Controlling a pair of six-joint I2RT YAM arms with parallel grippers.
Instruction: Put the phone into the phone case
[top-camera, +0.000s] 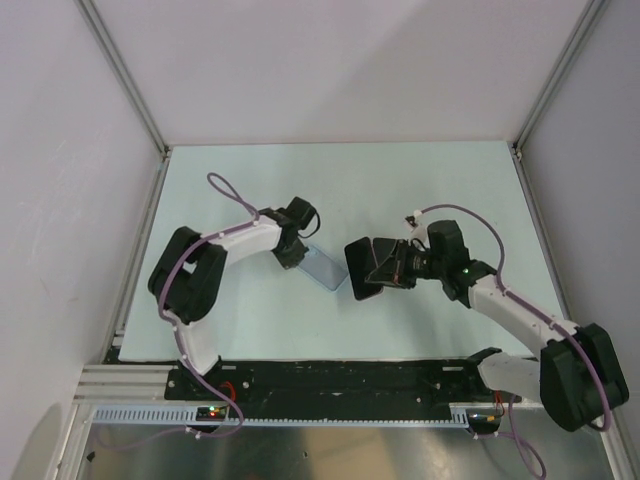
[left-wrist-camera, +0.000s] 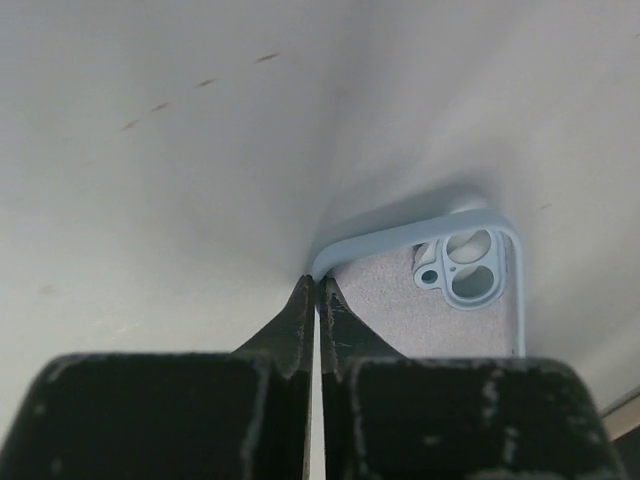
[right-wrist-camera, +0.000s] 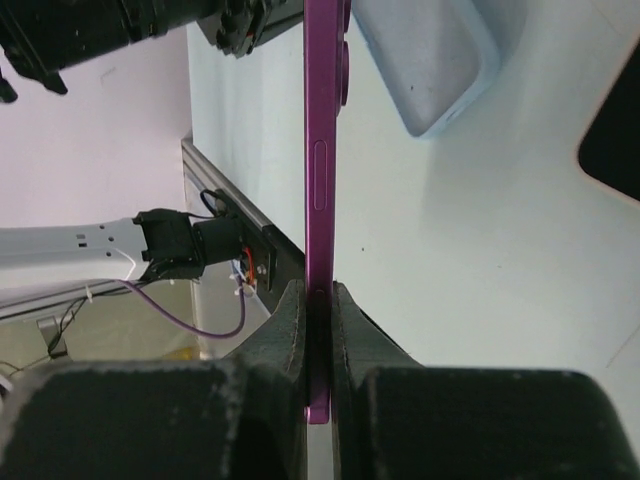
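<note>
Fingers of the left gripper (left-wrist-camera: 313, 292) are closed to a hairline gap. The side wall of the phone case (left-wrist-camera: 400, 305) runs straight into that gap at a corner of the camera cut-out end, so the wall is judged to be pinched there. The light blue shell is presented with its pale lining exposed, on or low over the table (top-camera: 250, 190), just beside the left wrist. Whether it is lifted clear cannot be told.

The right gripper (right-wrist-camera: 318, 295) is clamped on one end of the phone (right-wrist-camera: 320, 150), a purple handset held on edge. Its side button is visible above the fingertips, and its camera bump is turned towards the case. Phone and case are near one another but apart.

The step in hand is judged to be presentation: both parts are gripped and insertion is not yet begun. For the next move:

1. The phone is to be laid flat, so that its back faces the lining.
2. Its camera end is to be matched to the cut-out.
3. One edge is to be seated under the rim before the remainder is pressed in.

A firm hold on the case is required while pressure is applied.
</note>
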